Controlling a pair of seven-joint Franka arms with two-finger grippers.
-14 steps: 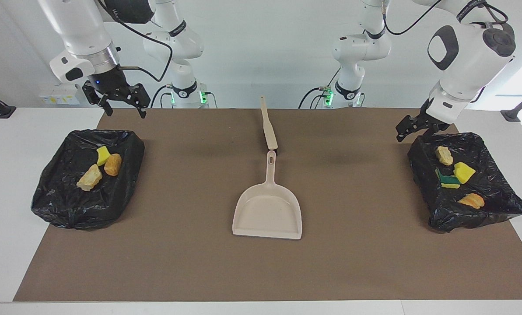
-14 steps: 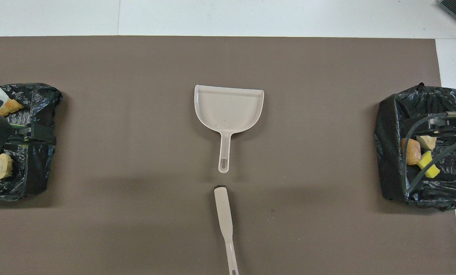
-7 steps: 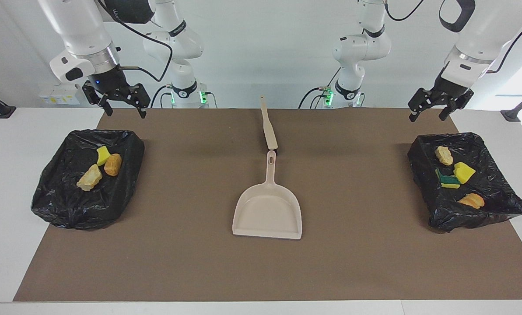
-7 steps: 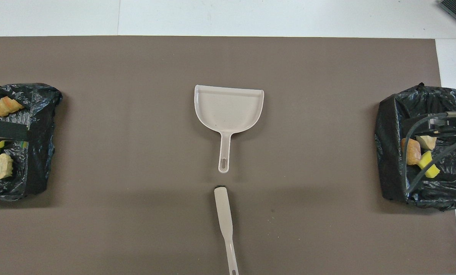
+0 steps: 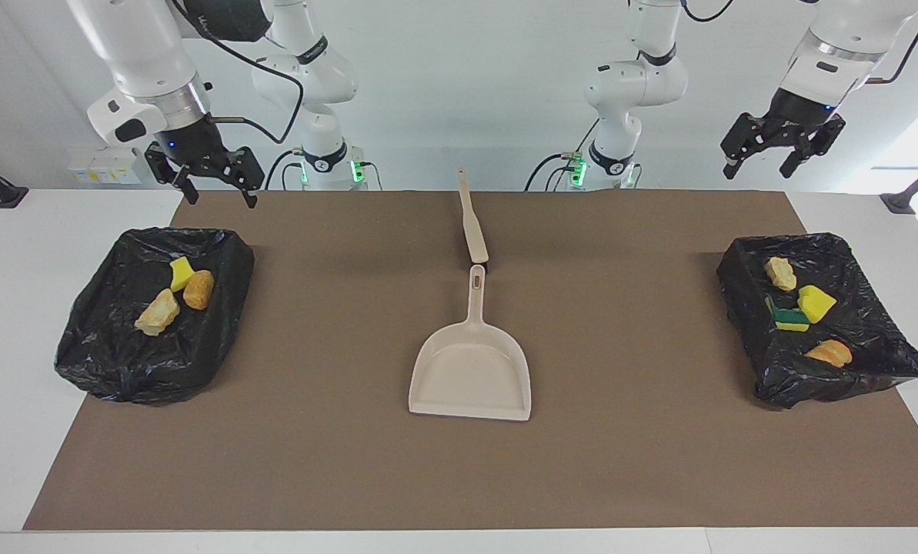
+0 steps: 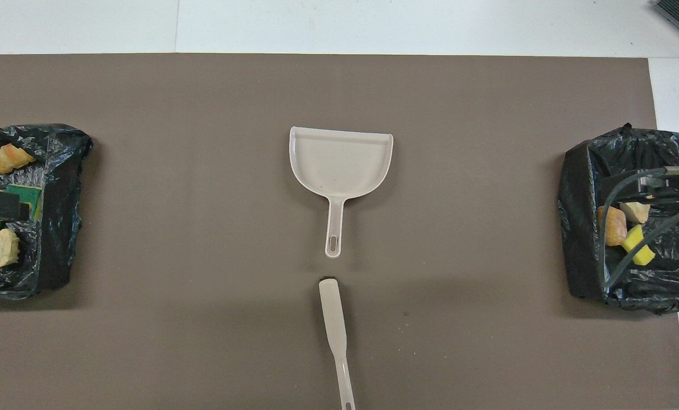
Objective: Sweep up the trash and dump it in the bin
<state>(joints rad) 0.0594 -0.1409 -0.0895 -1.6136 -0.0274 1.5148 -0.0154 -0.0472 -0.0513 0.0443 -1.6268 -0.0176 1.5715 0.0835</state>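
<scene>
Landmark: the dustpan point(image 5: 470, 377), flat on the brown mat point(image 5: 351, 462) at mid-table, empty, handle pointing toward the robots.

Going across the facing view:

Right gripper point(image 5: 214, 188) hangs empty, fingers spread, over the middle of the bin point(image 5: 120, 369) at the right arm's end, well apart from the dustpan. The overhead view shows its fingers as a dark bracket, with cables, across that bin.

That bin, lined with a black bag, holds three scraps: a yellow sponge piece point(image 5: 181, 273), an orange-brown lump point(image 5: 198, 289) touching it, a tan chunk point(image 5: 158, 313) just beside. The overhead view partly hides the yellow sponge piece under a cable.

Brush point(image 5: 473, 223) lies on the mat just robot-side of the dustpan handle, in line with it, a small gap between. The overhead view cuts off its handle end at the frame edge; the facing view shows all of it.

Left gripper point(image 5: 780, 152) is raised high, fingers released, empty, above the middle of the second bin point(image 5: 874, 377), at the left arm's end, well apart from the dustpan. The overhead view shows only a dark block over that bin.

Second bin holds four scraps: tan piece point(image 5: 780, 273), yellow sponge point(image 5: 816, 303), green-and-yellow sponge point(image 5: 788, 318) touching it, orange lump point(image 5: 829, 352). The overhead view crops this bin and the block covers most of the yellow sponge.

All trash is in the two bins; none on the mat or in the dustpan.
</scene>
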